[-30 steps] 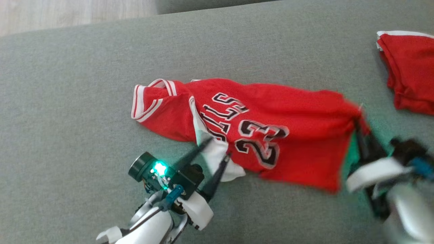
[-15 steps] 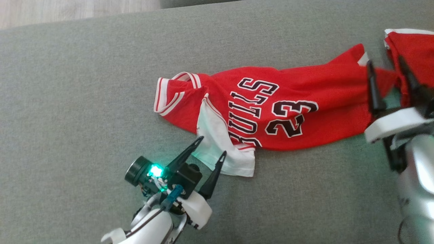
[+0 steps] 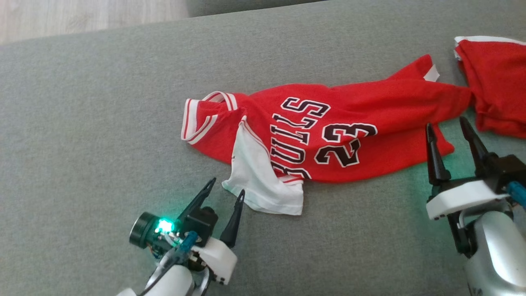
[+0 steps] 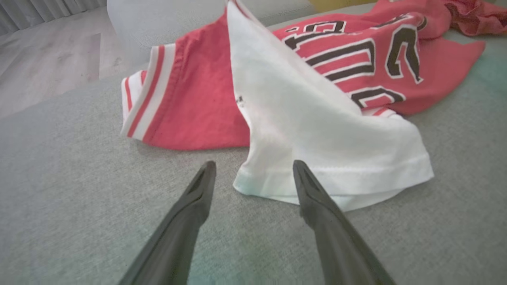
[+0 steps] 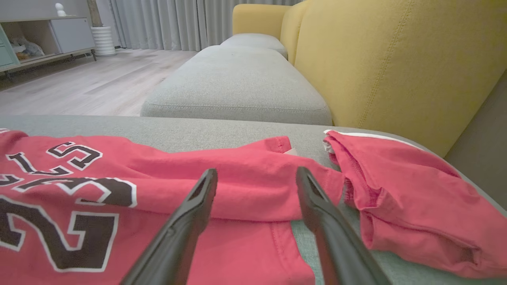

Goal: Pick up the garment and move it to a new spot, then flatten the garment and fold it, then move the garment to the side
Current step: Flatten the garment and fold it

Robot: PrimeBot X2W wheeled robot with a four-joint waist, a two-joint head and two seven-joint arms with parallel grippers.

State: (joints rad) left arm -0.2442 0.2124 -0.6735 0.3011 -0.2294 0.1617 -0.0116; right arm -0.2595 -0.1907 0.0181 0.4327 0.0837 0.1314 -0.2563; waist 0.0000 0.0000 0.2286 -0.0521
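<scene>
Simply one jersey and one red bundle.

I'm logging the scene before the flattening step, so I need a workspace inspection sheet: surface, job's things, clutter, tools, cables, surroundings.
Surface: grey cushion, fabric.
Job's things: jersey, rumpled, with a white sleeve sticking out at one side.
Clutter: second red garment, touching the jersey's end.
Tools: left tool open, empty, by the white flap; right tool open, empty, at the jersey's hem.
Cables: blue-plugged lead at the left wrist.
Surroundings: wood floor, yellow sofa back.
</scene>
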